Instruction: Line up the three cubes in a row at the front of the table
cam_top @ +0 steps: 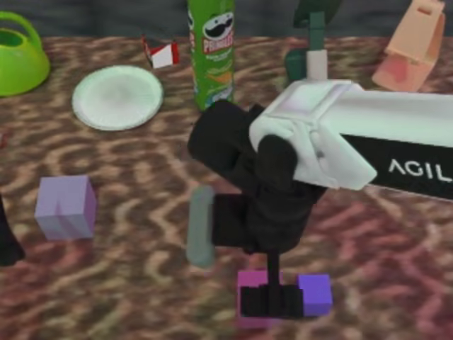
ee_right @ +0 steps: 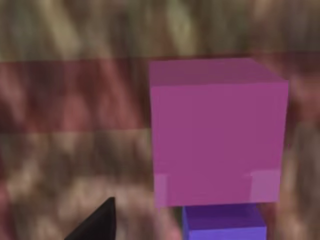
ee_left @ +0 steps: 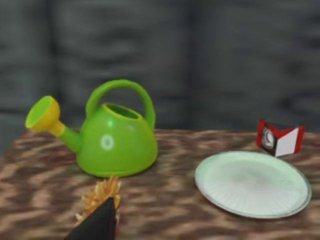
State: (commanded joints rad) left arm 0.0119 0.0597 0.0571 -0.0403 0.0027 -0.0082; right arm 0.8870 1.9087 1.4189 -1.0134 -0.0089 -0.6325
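The magenta-pink cube (cam_top: 249, 280) (ee_right: 217, 135) sits near the table's front edge, right of centre, with the small violet cube (cam_top: 316, 292) (ee_right: 222, 223) just off its right side. My right gripper (cam_top: 271, 301) hangs open just above them, over the gap between them, and hides part of the magenta cube; only one dark fingertip (ee_right: 100, 222) shows in the right wrist view. It holds nothing. The large pale lavender cube (cam_top: 65, 207) stands alone at the left. My left arm (cam_top: 6, 244) is parked at the left edge, its gripper open, one fingertip (ee_left: 100, 222) showing.
Along the back stand a green watering can (cam_top: 18, 60), a white plate (cam_top: 117, 97), a red-and-white box (cam_top: 163, 53), a green crisp tube (cam_top: 211, 53), a dark green and white object (cam_top: 311, 53) and a peach object (cam_top: 414, 46).
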